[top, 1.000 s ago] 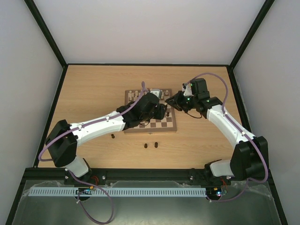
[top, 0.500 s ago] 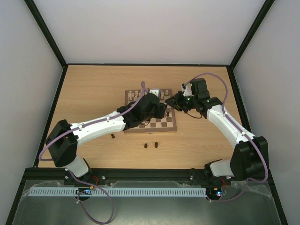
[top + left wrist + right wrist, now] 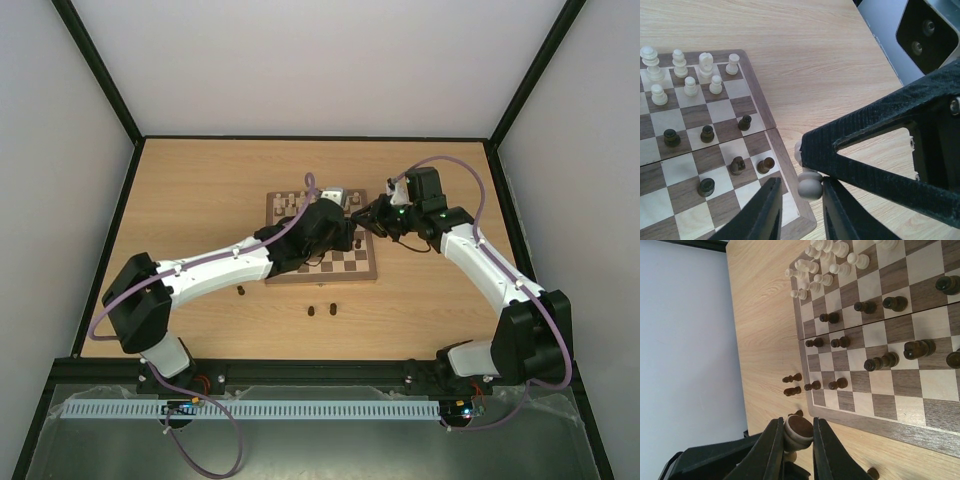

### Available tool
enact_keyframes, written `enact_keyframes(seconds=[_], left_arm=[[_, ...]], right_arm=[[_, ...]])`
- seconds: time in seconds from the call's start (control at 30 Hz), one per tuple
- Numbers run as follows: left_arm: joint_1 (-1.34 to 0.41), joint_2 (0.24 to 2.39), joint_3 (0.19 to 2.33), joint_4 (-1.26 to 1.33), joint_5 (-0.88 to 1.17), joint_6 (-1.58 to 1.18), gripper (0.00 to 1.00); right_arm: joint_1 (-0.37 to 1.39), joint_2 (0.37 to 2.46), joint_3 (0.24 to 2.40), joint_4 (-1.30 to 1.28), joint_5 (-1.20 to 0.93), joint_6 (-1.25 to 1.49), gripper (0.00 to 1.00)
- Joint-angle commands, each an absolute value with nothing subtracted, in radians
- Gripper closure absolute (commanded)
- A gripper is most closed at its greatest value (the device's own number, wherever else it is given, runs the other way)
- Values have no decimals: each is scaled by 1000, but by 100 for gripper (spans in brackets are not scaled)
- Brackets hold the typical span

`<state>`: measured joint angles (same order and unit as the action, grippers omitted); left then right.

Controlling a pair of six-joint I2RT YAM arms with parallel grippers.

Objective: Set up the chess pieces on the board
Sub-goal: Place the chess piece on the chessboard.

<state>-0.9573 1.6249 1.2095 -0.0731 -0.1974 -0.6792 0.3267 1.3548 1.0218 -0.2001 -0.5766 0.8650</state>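
Your left arm had crept a little farther from its base and to the right since a second before, bringing the left pincer closer to the right one, while your right arm had stayed where it was.

Left of that pincer, in its own camera, lay the board. A cluster of cream pieces stood at its far corner, and a scatter of dark pieces stood on squares closer to the pincer. Back toward the arm bases, a few loose dark pieces sat off the board on the table.

You had the left pincer spread, with one finger on each side of a single cream piece. That piece hung just past the board's edge, above bare table. It sat close against the right-hand finger, whether touching I could not tell. A clear gap separated it from the left-hand finger, so the left pincer was not yet gripping it.

Your right pincer reached in from the right and was pinching that same piece. In its own camera the piece showed its round dark base, with both fingers pressed against its sides. The board stretched away beyond the fingertips.
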Motion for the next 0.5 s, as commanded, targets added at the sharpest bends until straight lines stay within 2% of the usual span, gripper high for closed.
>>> enact_keyframes(seconds=[0.0,0.2,0.3,0.47], left_arm=[[-966,1646,1249,-50,-232,-668,77],[-970,1654,1257,-46,-249,-668,85],[-977,1657,1262,-49,-271,-665,97],[-979,1662,1271,-58,-286,-661,98]], right_arm=[[331,1359,1015,-201,-610,875,96],[331,1359,1015,-206,-614,870,96],[331,1360,1015,-206,-617,866,96],[331,1365,1016,-209,-616,861,96]])
